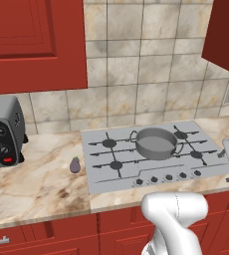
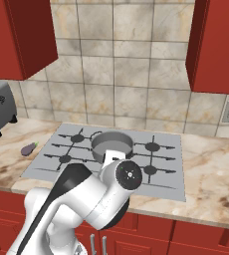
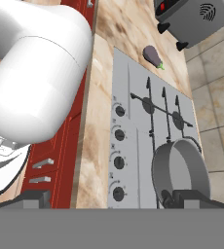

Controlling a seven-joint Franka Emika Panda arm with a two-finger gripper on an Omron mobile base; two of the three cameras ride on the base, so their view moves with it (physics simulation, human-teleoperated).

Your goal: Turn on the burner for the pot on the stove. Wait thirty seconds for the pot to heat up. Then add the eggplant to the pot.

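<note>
Pot (image 3: 181, 171) just beyond spread tool (image 3: 104, 200)

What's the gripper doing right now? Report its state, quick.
Gripper: open, jaws wide, holding nothing, above the stove knobs.

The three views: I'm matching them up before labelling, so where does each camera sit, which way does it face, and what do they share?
Left base view: behind the arm's left, looking forward and down at the stove, pot and eggplant; white arm link at lower right.
Right base view: behind the arm's right, facing the same counter; arm at lower left.
Hand view: on the hand, rolled sideways over the knobs; gripper fingertips at the bottom.
All three share stove, pot, eggplant and toaster oven.
</note>
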